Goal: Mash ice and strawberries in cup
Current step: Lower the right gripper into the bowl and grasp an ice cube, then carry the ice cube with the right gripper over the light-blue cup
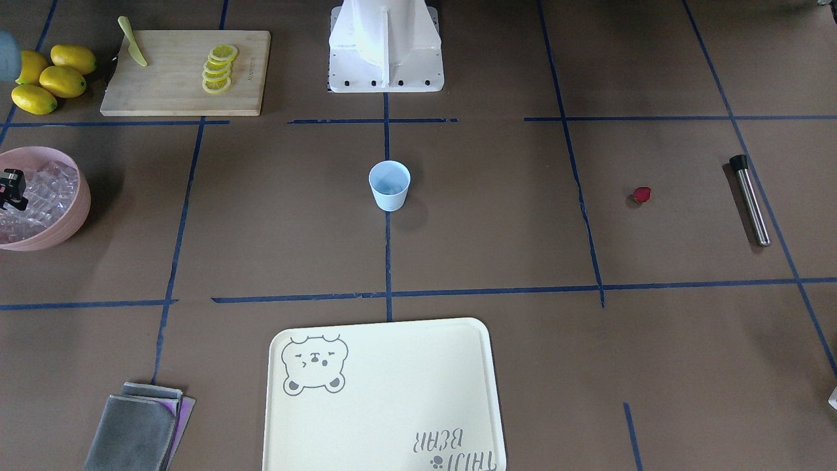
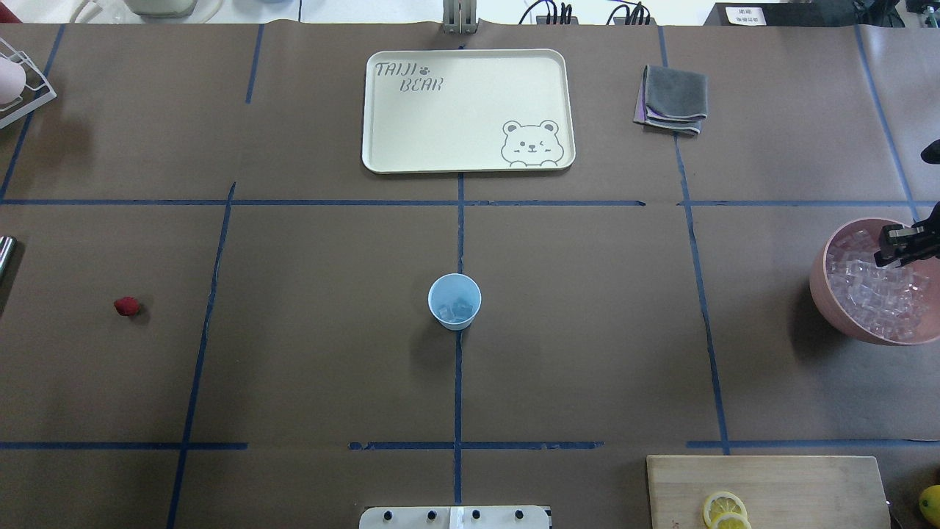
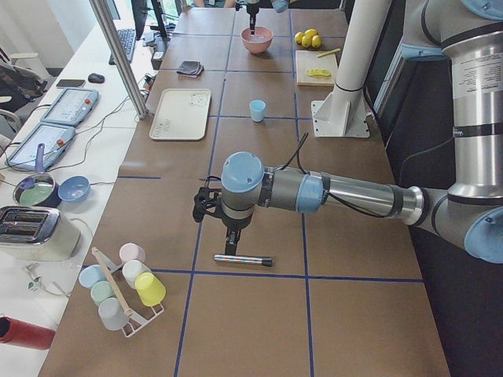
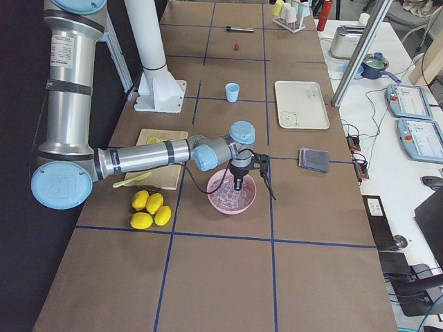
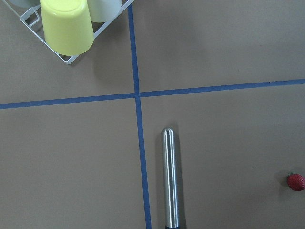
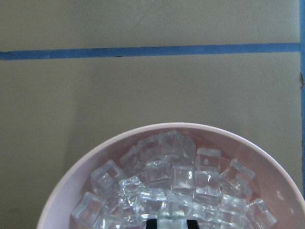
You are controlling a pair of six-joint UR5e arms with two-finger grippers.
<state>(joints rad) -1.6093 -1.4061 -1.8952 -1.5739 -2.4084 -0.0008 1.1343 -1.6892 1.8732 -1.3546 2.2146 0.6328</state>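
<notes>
The pale blue cup stands upright at the table's middle and also shows in the overhead view, with a few ice cubes in it. The ice is heaped in a pink bowl. My right gripper is down in that heap; its fingertips stand one cube apart with a cube between them. The strawberry lies alone on the table and shows in the left wrist view. My left gripper hovers over a steel muddler; I cannot tell whether it is open or shut.
A cream bear tray and a folded grey cloth lie on the far side. A cutting board with lemon slices and a knife, plus whole lemons, sit near the bowl. A cup rack stands beyond the muddler.
</notes>
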